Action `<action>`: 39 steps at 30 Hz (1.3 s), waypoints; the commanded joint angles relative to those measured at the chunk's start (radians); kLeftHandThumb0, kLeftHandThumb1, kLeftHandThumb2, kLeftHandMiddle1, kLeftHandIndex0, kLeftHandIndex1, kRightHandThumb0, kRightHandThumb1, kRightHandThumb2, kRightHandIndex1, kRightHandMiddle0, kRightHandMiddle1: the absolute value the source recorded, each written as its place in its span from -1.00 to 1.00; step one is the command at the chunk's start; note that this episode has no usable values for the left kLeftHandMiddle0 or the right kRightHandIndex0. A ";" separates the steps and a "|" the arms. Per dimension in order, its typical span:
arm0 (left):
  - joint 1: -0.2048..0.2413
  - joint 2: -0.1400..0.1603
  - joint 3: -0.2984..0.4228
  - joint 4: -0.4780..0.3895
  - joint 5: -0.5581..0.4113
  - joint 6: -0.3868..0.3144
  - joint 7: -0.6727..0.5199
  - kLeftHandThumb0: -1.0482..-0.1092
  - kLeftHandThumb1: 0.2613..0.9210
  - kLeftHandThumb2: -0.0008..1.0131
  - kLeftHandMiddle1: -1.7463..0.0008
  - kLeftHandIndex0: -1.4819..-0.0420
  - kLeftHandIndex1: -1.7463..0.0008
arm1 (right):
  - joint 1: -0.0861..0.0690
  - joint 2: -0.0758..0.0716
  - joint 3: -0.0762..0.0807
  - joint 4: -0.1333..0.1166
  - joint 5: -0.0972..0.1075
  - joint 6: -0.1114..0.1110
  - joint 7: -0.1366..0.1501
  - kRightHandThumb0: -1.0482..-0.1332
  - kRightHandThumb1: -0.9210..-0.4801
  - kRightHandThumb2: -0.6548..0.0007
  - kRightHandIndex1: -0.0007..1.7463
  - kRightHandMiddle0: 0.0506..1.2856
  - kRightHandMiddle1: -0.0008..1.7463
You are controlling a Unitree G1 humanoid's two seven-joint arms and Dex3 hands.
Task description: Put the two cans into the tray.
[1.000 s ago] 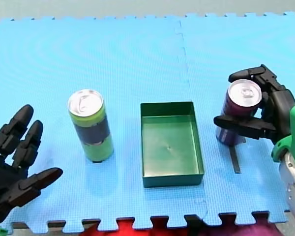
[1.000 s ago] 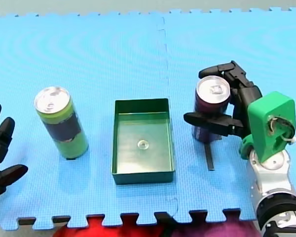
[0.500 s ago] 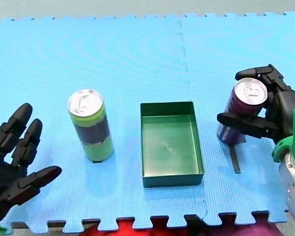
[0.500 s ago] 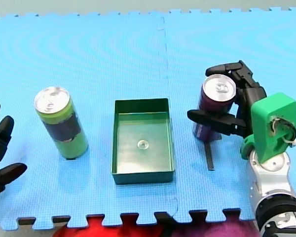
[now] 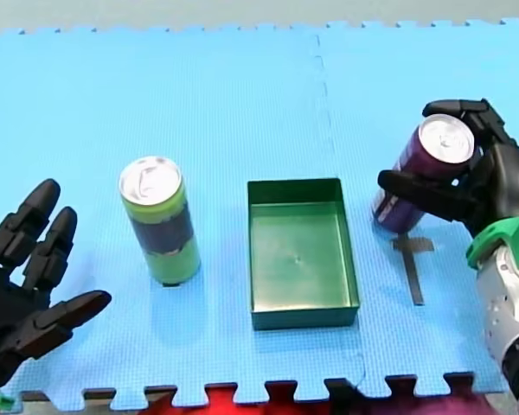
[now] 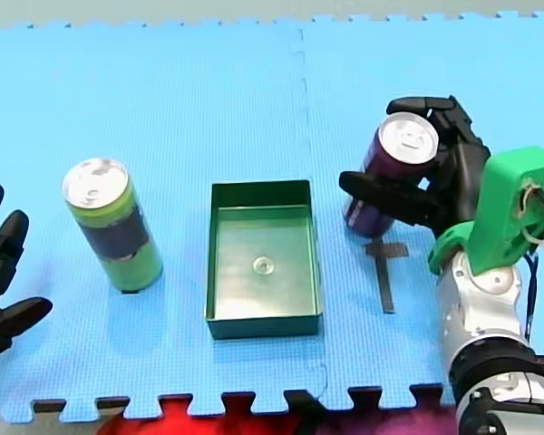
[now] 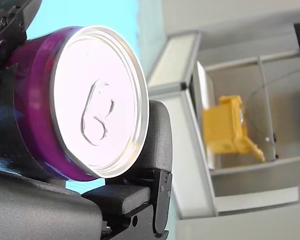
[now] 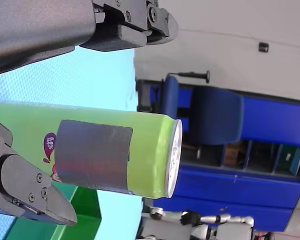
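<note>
Gripping the tilted purple can (image 6: 387, 161) right of the tray (image 5: 304, 317), right hand (image 5: 489, 177) fingers (image 5: 415, 188) clamped round it; green can (image 5: 162, 220) upright left of tray; left hand (image 5: 22, 285) empty, uncurled, near left.

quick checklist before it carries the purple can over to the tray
1. Grip: right robot hand is wrapped round the purple can, to the right of the tray: ok.
2. Can upright: it is tilted, its top leaning away from the tray: not ok.
3. Can base off the mat: cannot tell.
4. Tray ready: open top, no can in it: ok.
5. Path: the green can stands upright on the tray's other side, apart from it: ok.
6. Left robot hand: open, near the mat's front left corner, away from the tray: ok.
</note>
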 commanded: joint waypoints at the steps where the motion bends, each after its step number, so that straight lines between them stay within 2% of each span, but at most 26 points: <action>1: 0.001 0.002 0.000 -0.002 0.002 -0.005 0.002 -1.00 0.08 -1.00 1.00 0.72 1.00 | -0.010 -0.004 0.002 -0.021 0.002 0.001 -0.002 0.48 -0.45 0.97 1.00 -0.16 1.00; 6: 0.006 -0.002 -0.001 -0.006 0.002 -0.008 0.002 -1.00 0.08 -1.00 1.00 0.72 1.00 | -0.006 -0.002 0.013 -0.035 -0.006 -0.006 -0.001 0.49 -0.47 0.97 1.00 -0.16 1.00; 10: 0.009 -0.005 -0.003 -0.007 0.003 -0.011 0.004 -1.00 0.08 -1.00 1.00 0.72 1.00 | -0.007 -0.003 0.019 -0.045 -0.009 -0.004 0.002 0.50 -0.47 0.97 1.00 -0.16 1.00; 13: 0.011 -0.006 -0.004 -0.009 0.002 -0.011 0.004 -1.00 0.08 -1.00 1.00 0.72 1.00 | -0.007 -0.003 0.024 -0.060 -0.010 0.000 0.003 0.50 -0.48 0.98 1.00 -0.16 1.00; 22: 0.011 -0.014 -0.009 -0.004 0.006 -0.018 0.009 -1.00 0.08 -1.00 1.00 0.72 1.00 | -0.017 -0.011 0.046 -0.113 -0.021 0.038 -0.001 0.49 -0.49 0.98 1.00 -0.15 1.00; 26: 0.010 -0.020 -0.011 0.007 0.014 -0.027 0.021 -0.99 0.08 -1.00 1.00 0.73 1.00 | -0.028 -0.014 0.058 -0.154 -0.028 0.064 -0.011 0.49 -0.49 0.98 1.00 -0.15 1.00; 29: 0.004 -0.020 -0.007 0.026 0.018 -0.034 0.029 -1.00 0.09 -1.00 1.00 0.73 1.00 | -0.032 -0.015 0.062 -0.190 -0.021 0.072 0.001 0.49 -0.49 0.99 1.00 -0.15 1.00; 33: -0.003 -0.022 -0.007 0.042 0.021 -0.044 0.036 -1.00 0.10 -1.00 1.00 0.73 1.00 | -0.017 -0.011 0.068 -0.237 -0.009 0.083 0.021 0.49 -0.49 0.99 1.00 -0.16 1.00; 35: -0.005 -0.022 -0.007 0.045 0.022 -0.046 0.037 -1.00 0.10 -1.00 1.00 0.73 1.00 | -0.010 -0.009 0.074 -0.257 -0.016 0.090 0.012 0.48 -0.49 0.99 1.00 -0.16 1.00; 39: -0.007 -0.021 -0.007 0.048 0.021 -0.048 0.036 -1.00 0.10 -1.00 1.00 0.73 1.00 | 0.011 -0.003 0.094 -0.306 -0.039 0.105 -0.026 0.44 -0.49 0.99 1.00 -0.15 1.00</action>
